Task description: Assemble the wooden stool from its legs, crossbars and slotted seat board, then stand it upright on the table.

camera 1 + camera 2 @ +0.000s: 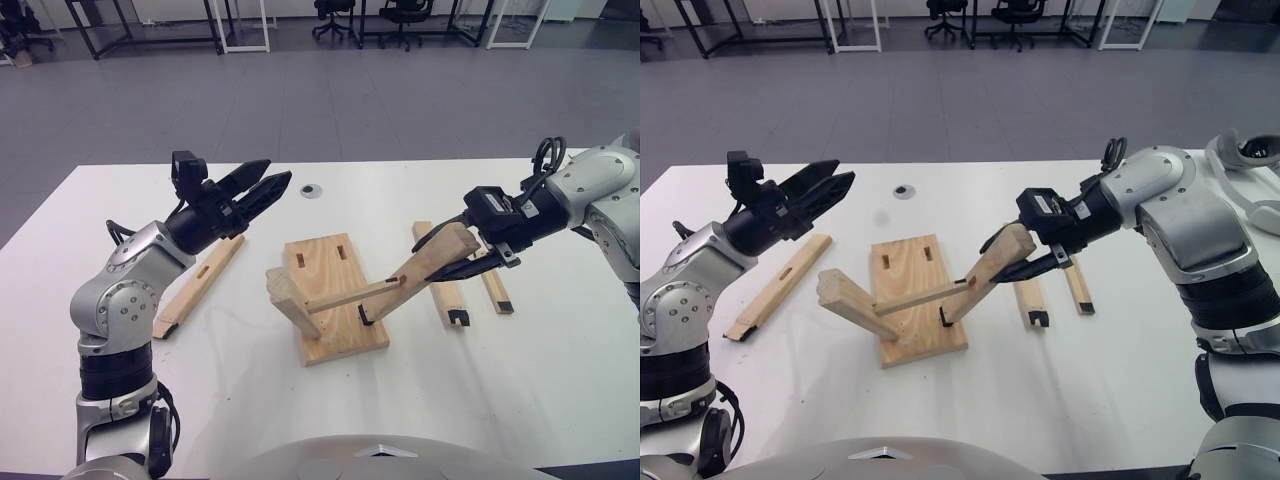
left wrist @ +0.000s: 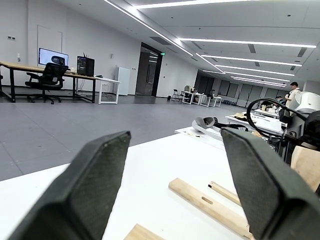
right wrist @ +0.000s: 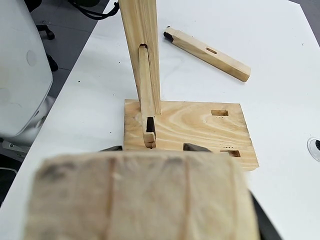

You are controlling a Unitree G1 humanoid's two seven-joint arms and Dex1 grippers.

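Note:
The slotted seat board lies flat at the table's middle. Over it slants a half-built frame: one wooden leg, a thin crossbar and a second leg whose lower end rests on the board. My right gripper is shut on the upper end of the first leg. In the right wrist view the crossbar runs to the far leg. My left gripper hovers open and empty above the table, left of the board, with its fingers spread wide.
A loose leg lies on the table under my left arm. Right of the board lie another leg and a thin crossbar. A small round grommet sits behind the board. The table's front strip is bare.

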